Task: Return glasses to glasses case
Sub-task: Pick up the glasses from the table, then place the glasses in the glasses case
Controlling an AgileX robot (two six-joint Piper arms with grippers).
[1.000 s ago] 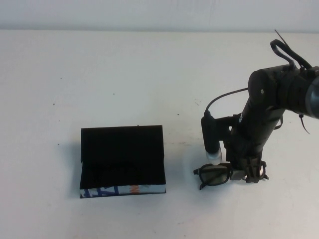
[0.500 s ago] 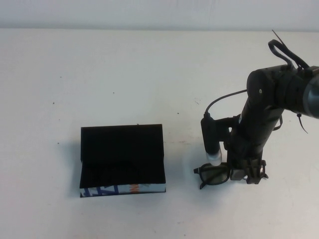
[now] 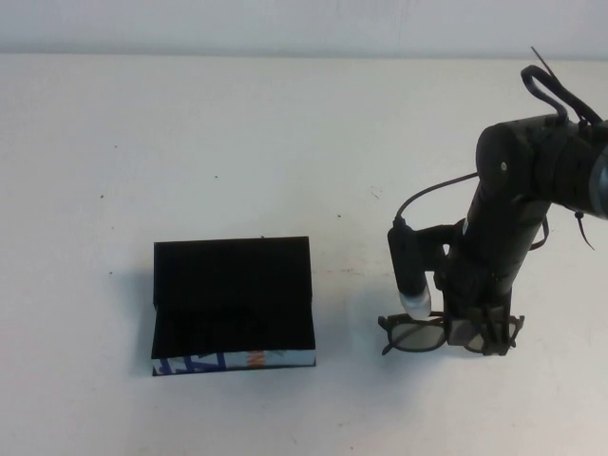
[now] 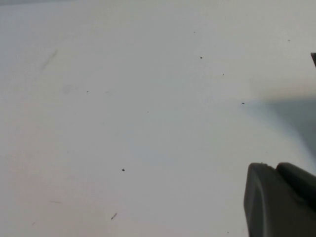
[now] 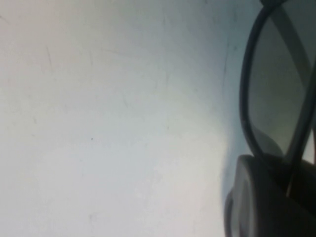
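Observation:
The glasses, dark-framed with grey tinted lenses, are at the front right of the white table, level. My right gripper points straight down and is shut on their right half. In the right wrist view one lens fills the edge, above a dark finger. The glasses case lies open left of them, with black lining and lid and a white front side with a blue pattern and an orange mark. It holds nothing. My left gripper is out of the high view; its fingers sit together over bare table, away from both objects.
The white table runs back to a pale wall. A black cable loops from the right arm to a small camera module hanging just above the glasses. A bare strip of table separates the case from the glasses.
My right gripper has shifted slightly right and toward the table's front edge, taking the glasses with it; the frame now sits level. The case has not moved.

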